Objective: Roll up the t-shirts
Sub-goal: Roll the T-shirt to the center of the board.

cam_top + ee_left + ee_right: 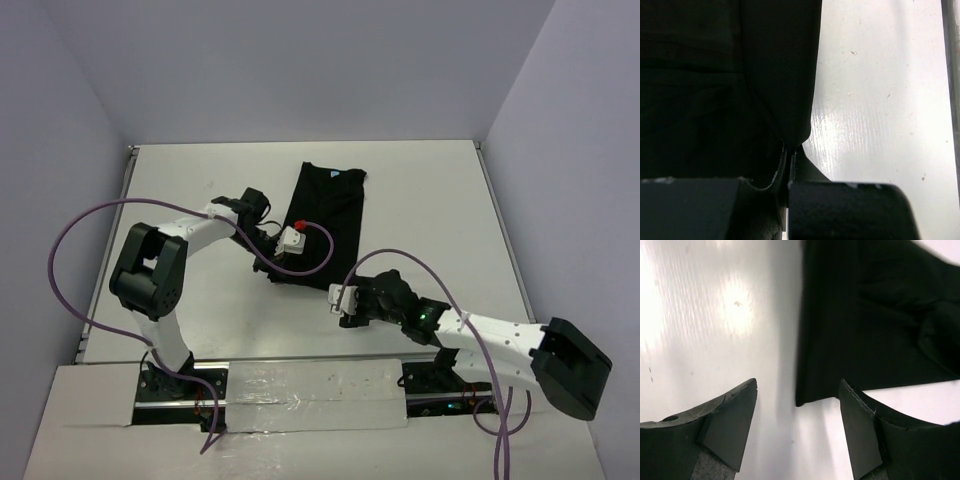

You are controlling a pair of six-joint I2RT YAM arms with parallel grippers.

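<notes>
Hem grip: left pincer (789, 151) clamps the t-shirt (865, 330); close your open right pincer (797, 390) on its near corner before rolling.

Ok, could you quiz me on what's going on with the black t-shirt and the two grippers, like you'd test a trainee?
1. True or false: the right gripper is open, with a corner of the t-shirt between its fingers.
2. Which gripper is shut on the t-shirt's edge? A) left gripper B) right gripper C) both
3. Fill in (top or bottom): in the overhead picture, the light blue neck label sits at the t-shirt's ___ end.
Key: 1 true; 2 A; 3 top.
</notes>
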